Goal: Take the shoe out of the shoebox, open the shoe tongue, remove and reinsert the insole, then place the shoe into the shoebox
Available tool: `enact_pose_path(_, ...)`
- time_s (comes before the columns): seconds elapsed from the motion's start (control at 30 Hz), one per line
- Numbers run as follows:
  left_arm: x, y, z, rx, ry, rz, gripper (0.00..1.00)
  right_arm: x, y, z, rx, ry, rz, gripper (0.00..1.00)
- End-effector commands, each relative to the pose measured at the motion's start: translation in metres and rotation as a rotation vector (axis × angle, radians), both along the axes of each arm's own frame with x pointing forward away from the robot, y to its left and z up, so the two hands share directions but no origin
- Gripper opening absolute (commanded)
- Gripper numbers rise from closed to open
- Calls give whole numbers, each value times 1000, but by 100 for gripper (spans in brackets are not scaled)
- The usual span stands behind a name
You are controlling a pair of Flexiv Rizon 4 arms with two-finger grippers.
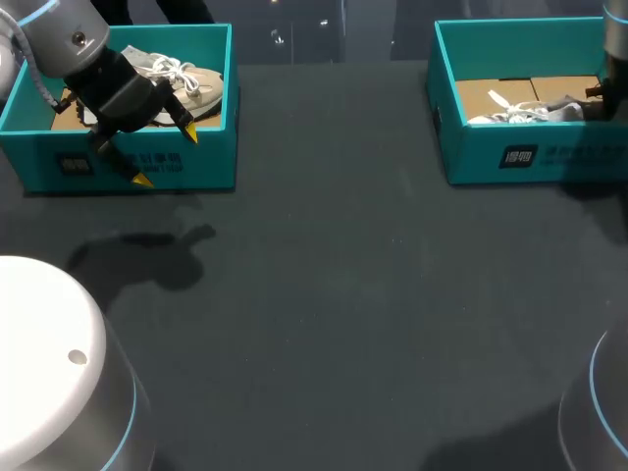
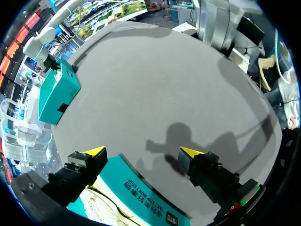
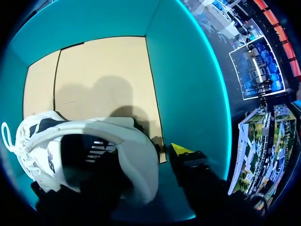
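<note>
Dark table (image 1: 343, 294) is set with a left box (image 1: 196, 162) at ten o'clock and a right box (image 1: 549, 157) at two. A left shoe (image 1: 191, 83) and a right shoe (image 1: 520, 113) are held in them. The left gripper (image 1: 165, 156) is spread wide and empty above the left box's front wall. The right gripper (image 1: 597, 96) is placed at the right shoe's heel, and its grip cannot be told.

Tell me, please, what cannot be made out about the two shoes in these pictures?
- Beige lace-up shoe in the left teal cardboard shoebox: head view, my left arm covers much of it; left wrist view, the edge cuts it off.
- White lace-up shoe in the right teal shoebox: right wrist view, dark shadow hides its inside; head view, my right arm hides one end.
</note>
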State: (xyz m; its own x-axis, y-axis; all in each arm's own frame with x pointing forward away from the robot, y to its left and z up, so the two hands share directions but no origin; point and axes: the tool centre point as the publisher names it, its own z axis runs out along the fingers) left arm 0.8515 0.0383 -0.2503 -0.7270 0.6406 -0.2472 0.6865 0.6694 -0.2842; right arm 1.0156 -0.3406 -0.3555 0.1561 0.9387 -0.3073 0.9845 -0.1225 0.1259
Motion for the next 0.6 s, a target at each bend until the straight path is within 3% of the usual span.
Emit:
enact_pose_path(0.03, 0, 1, 0, 1, -1, -1, 100, 0, 0, -1, 7, 0, 4, 59)
enact_pose_path(0.17, 0, 1, 0, 1, -1, -1, 100, 0, 2, 3, 11, 1, 8, 82)
enact_pose_path(0.3, 0, 1, 0, 1, -1, -1, 100, 1, 5, 14, 7, 3, 11, 95)
enact_pose_path(0.6, 0, 1, 0, 1, -1, -1, 100, 2, 19, 49, 14, -5, 5, 96)
